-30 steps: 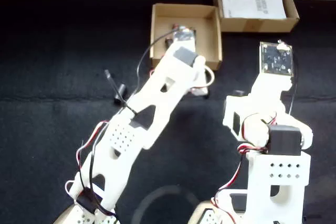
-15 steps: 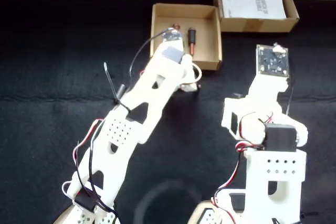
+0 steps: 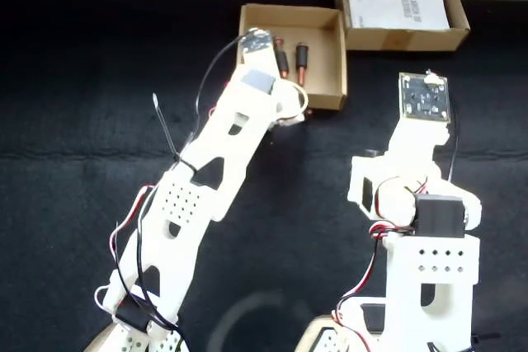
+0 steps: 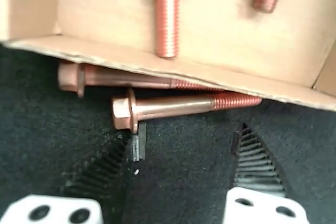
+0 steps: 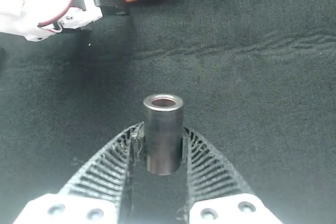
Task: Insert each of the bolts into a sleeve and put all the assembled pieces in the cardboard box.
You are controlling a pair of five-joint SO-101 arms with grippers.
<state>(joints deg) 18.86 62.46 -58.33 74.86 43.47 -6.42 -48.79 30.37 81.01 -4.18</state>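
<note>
The bolt [image 4: 173,107] lies on the bench [image 4: 184,182] against the cardboard box [image 4: 105,19] wall, just ahead of the wide-open left end effector [image 4: 185,137]. Its long axis spans the gap between the fingers, its head perhaps touching one. The right end effector [image 5: 163,131], farther off, holds an upright sleeve [image 5: 163,114].

Two copper bolts [image 4: 173,106] against cardboard box [image 4: 105,19]
</note>
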